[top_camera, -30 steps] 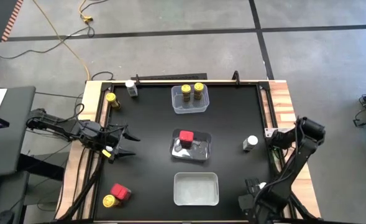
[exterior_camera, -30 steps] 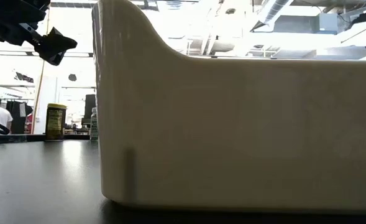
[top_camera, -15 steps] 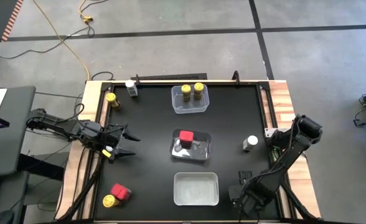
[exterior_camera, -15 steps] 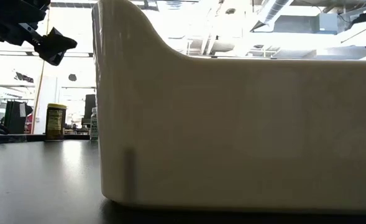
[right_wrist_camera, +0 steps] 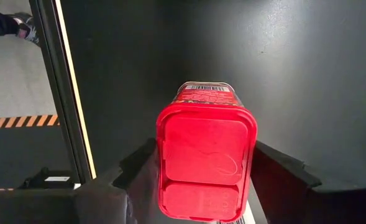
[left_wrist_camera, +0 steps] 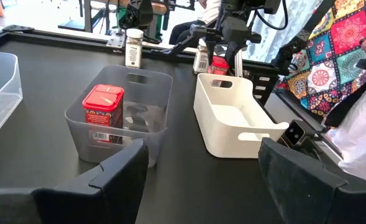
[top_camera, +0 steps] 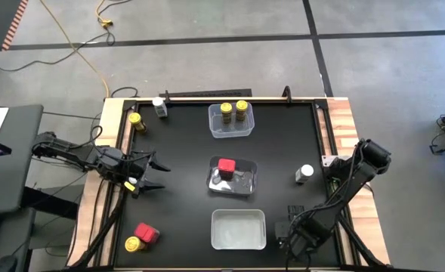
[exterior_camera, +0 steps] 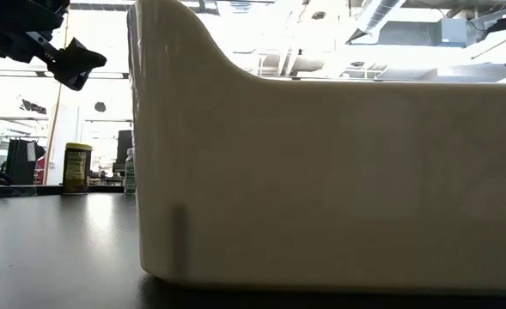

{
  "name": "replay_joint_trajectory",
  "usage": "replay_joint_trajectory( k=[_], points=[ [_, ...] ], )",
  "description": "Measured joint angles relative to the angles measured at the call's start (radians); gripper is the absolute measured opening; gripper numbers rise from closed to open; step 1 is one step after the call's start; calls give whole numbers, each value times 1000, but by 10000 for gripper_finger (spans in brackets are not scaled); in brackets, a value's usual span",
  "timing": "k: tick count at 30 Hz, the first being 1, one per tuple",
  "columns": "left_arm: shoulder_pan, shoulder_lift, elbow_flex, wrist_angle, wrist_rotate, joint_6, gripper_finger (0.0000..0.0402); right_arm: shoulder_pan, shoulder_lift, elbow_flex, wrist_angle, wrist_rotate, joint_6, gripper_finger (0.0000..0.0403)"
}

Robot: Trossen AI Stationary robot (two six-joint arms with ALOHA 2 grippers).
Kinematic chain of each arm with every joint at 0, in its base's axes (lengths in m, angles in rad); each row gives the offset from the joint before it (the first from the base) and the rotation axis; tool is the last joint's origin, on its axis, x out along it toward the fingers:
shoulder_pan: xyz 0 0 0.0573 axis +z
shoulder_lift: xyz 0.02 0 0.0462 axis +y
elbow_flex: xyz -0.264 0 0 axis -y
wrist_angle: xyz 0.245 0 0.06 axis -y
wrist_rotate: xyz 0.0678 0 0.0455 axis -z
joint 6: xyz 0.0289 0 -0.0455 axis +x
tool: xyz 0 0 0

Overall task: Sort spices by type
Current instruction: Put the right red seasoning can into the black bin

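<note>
My right gripper (right_wrist_camera: 201, 180) is open around a red boxy tin (right_wrist_camera: 205, 158) over the table's near right part (top_camera: 292, 227), right of the white tub (top_camera: 239, 229). My left gripper (top_camera: 151, 172) waits open at the table's left side, touching nothing. Two yellow-capped jars (top_camera: 233, 112) stand in the far clear tub (top_camera: 230, 130). Another red tin (top_camera: 225, 165) stands in the middle clear tub (top_camera: 241, 183). On the table stand a white-capped jar (top_camera: 304, 173), another white-capped jar (top_camera: 160, 107), a yellow-capped jar (top_camera: 136, 120), and near the left corner a red tin (top_camera: 146, 233) beside a yellow-capped jar (top_camera: 132, 243). My right gripper's two fingers are open around the red tin's lid end (right_wrist_camera: 170, 155), one beside each opposite side wall. The fingers come from above, pointing down. The tin stays upright under the gripper, lid up; its bottom is hidden.
The white tub (exterior_camera: 321, 172) fills most of the low view. A raised rim with a yellow stripe (right_wrist_camera: 64, 81) runs along the table's edge beside the red tin. A person in patterned cloth (left_wrist_camera: 338, 50) is beyond the table's near edge.
My right gripper has moved, empty, toward the table's left and a little toward the far edge, closer to the white tub. The left arm and the other containers have kept still.
</note>
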Motion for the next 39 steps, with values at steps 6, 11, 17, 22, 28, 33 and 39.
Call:
replay_joint_trajectory(
  k=[6, 11, 17, 22, 28, 33, 39],
  points=[
    [0, 0, 0, 0, 0, 0, 292, -15, 0, 0, 6, 0, -3, 247],
    [0, 0, 0, 0, 0, 0, 292, -51, 0, 0, 7, 0, -2, 247],
    [0, 0, 0, 0, 0, 0, 292, -113, -1, 0, 7, 0, 77, 247],
    [0, 0, 0, 0, 0, 0, 292, -158, -5, 41, -40, 3, 54, 247],
    [0, 0, 0, 0, 0, 0, 292, -219, -6, 162, -224, 6, 12, 247],
    [0, 0, 0, 0, 0, 12, 292, -268, -7, 276, -391, 10, -43, 243],
    [0, 0, 0, 0, 0, 18, 292, -334, -8, 397, -559, 32, -97, 214]
  ],
)
